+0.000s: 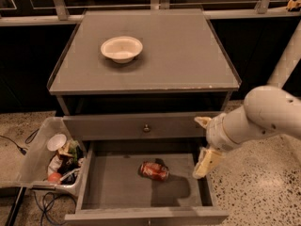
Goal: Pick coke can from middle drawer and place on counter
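The coke can (pixel 154 170), red and slightly dented, lies on its side on the grey floor of the open middle drawer (pixel 113 187), near its centre. My gripper (pixel 204 142) is open and empty. It hangs at the drawer's right wall, to the right of the can and a little above it, with one pale finger (pixel 202 121) up by the closed drawer front and the other (pixel 207 163) lower, over the drawer's right edge. The counter (pixel 178 55) is the flat grey cabinet top above.
A round white bowl (pixel 121 48) sits on the counter's left half. The closed upper drawer front has a small knob (pixel 146 127). A clear bin of rubbish (pixel 56 157) stands on the floor left of the drawer. Speckled floor (pixel 263 187) lies to the right.
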### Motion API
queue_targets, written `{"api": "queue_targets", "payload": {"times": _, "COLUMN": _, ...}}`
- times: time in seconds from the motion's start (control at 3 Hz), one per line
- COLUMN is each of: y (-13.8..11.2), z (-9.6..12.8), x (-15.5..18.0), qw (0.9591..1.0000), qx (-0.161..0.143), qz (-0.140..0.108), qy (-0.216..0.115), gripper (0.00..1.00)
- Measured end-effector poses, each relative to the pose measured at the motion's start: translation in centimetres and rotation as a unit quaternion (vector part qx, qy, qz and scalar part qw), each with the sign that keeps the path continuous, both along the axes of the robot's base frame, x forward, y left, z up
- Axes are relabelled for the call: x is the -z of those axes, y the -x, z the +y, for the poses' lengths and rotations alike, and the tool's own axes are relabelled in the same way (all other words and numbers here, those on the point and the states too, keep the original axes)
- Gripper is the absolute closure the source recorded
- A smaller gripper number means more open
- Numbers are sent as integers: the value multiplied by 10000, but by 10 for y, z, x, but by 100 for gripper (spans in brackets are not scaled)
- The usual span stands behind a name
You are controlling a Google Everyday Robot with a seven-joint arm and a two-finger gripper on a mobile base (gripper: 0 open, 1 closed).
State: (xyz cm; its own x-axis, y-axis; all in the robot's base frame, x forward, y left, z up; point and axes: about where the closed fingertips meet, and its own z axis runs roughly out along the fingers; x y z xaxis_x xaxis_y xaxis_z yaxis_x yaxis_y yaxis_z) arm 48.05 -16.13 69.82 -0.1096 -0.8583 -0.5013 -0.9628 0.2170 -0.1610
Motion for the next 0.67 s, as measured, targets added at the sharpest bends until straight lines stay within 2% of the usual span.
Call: {"api": "queue_targets", "payload": {"times": 0.67, "y": -7, "z": 9, "x": 102, "qw": 9991, "qx": 142, "qz": 265, "qy": -315, "gripper": 0}}
